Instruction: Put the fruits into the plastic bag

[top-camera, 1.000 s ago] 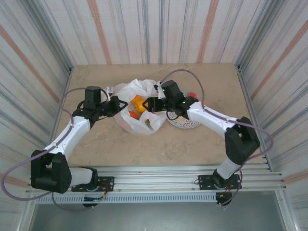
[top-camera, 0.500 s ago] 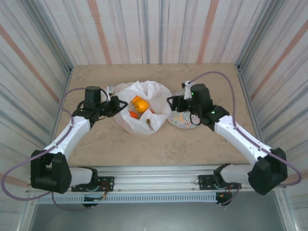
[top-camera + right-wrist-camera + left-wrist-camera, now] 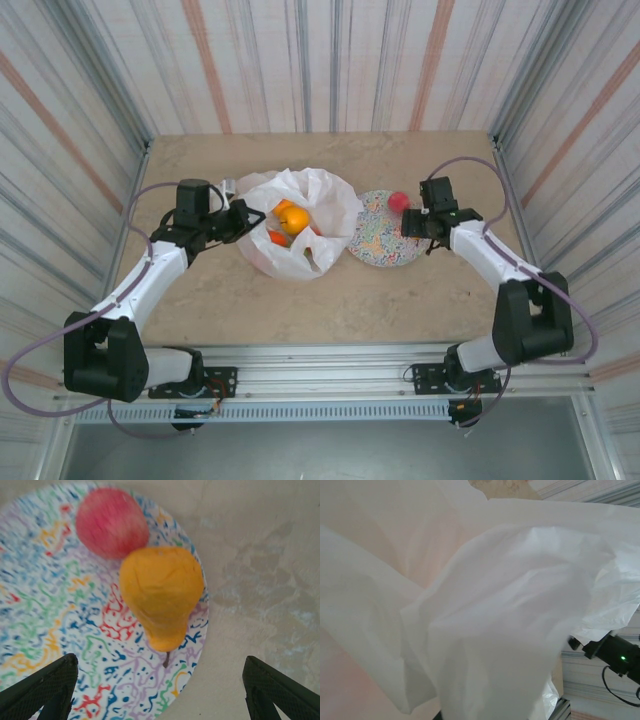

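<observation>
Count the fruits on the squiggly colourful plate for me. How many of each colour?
Red fruit: 1
Yellow-orange fruit: 1
Total on the plate: 2

The beige mottled table [image 3: 300, 305] carries a crumpled white plastic bag [image 3: 325, 192] and, just beside it, a multicoloured plate [image 3: 376, 243].

Left fingers [image 3: 243, 214] pinched (right fingers [image 3: 47, 690] spread wide)

plate [image 3: 45, 630] cropped at left edge — fruits [image 3: 293, 220] half-buried in plastic bag [image 3: 320, 190]
</observation>
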